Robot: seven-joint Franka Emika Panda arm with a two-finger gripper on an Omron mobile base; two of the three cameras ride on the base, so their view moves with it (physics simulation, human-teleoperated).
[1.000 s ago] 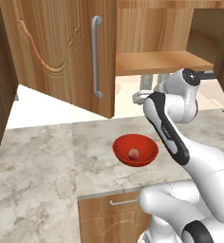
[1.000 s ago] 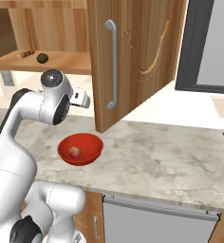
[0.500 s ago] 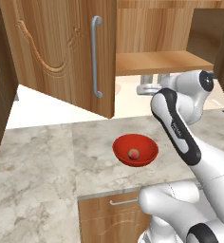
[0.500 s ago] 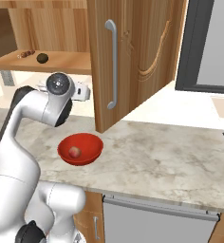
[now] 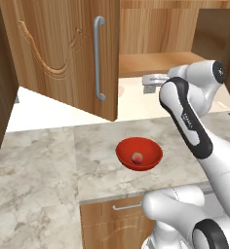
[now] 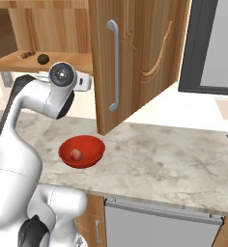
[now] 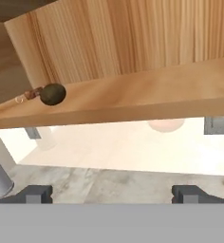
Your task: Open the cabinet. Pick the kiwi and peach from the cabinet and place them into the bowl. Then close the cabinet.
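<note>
The cabinet [image 5: 63, 53] is seen wide open, its carved doors [image 6: 135, 58] swung out over the counter [image 6: 174, 159], each with a long silver handle [image 5: 98, 58]. Its bottom shelf [image 7: 133, 102] is laid bare, and in the hand view it is looked at edge-on from just above. The marbled counter is spread beneath, with a wooden drawer front [image 5: 112, 216] under its near edge in the left base view and a grey appliance front [image 6: 159, 224] in the right one. A dark panel [image 6: 212, 43] is seen off to the right of the cabinet.

The arm is raised and bent, with the gripper [image 7: 112, 193] held up near the shelf's front edge. The fingers [image 7: 35, 193] are spread wide, far apart at the bottom of the hand view, and nothing is gripped or touched between them.

On the counter, the red bowl [image 5: 139, 153] is set in front of the open cabinet, below the arm's elbow. The peach [image 5: 136, 157] is already lying inside it, near the middle.

Up on the shelf, the kiwi [image 7: 52, 94] is spotted: a small dark oval resting toward the left end. Just beside it, further left, a small brownish item [image 7: 31, 94] is seen, too small to tell what it is. Nothing is seen between the gripper and the kiwi apart from the shelf's front lip.
</note>
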